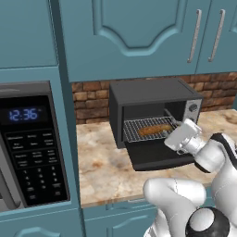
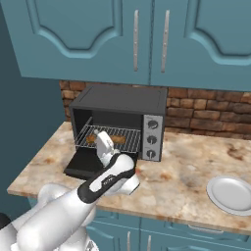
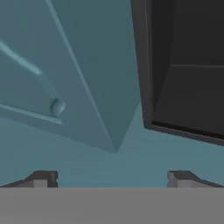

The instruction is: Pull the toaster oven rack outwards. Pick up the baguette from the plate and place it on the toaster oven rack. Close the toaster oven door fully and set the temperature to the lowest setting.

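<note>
The baguette is seen lying on the toaster oven rack, centre right of the left base view, above the dropped-open toaster oven door. The gripper is spread wide, with nothing held.

Centre frame, the dark grey toaster oven stands with its door folded down flat; the golden-brown baguette lies on the silver wire rack.

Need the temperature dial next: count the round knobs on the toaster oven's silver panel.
3, stacked vertically on the silver side panel: top round knob, middle round knob, bottom round knob.
</note>
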### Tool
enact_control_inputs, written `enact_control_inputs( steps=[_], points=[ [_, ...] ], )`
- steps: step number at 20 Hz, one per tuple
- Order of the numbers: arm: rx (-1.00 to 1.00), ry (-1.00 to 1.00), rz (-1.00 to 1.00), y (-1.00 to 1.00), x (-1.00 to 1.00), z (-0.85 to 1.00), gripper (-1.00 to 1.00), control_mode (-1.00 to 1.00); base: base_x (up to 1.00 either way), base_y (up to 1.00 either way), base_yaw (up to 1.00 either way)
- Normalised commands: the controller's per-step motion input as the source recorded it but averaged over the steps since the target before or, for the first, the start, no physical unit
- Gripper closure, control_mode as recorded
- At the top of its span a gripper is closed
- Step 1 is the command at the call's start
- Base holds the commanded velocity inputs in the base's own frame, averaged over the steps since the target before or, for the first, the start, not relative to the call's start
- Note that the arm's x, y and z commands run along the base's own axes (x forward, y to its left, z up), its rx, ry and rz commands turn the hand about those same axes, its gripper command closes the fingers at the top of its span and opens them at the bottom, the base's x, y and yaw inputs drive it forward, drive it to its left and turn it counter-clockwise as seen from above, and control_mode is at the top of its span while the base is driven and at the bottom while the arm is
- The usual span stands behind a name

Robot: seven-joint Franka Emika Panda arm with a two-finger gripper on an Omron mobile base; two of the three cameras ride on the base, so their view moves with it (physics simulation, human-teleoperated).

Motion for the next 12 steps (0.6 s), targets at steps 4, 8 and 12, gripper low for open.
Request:
enact_control_inputs(
  steps=[4, 8, 12],
  points=[
    [0.0, -0.2, -0.22, 0.0, -0.26, 0.69, -1.0, -1.0, 0.0, 0.0, 0.0],
    [-0.13, -0.01, -0.25, 0.0, -0.21, 0.33, -1.0, -1.0, 0.0, 0.0, 0.0],
    [-0.33, 0.11, -0.34, -0.06, -0.35, 0.0, -1.0, -1.0, 0.0, 0.0, 0.0]
  ],
)
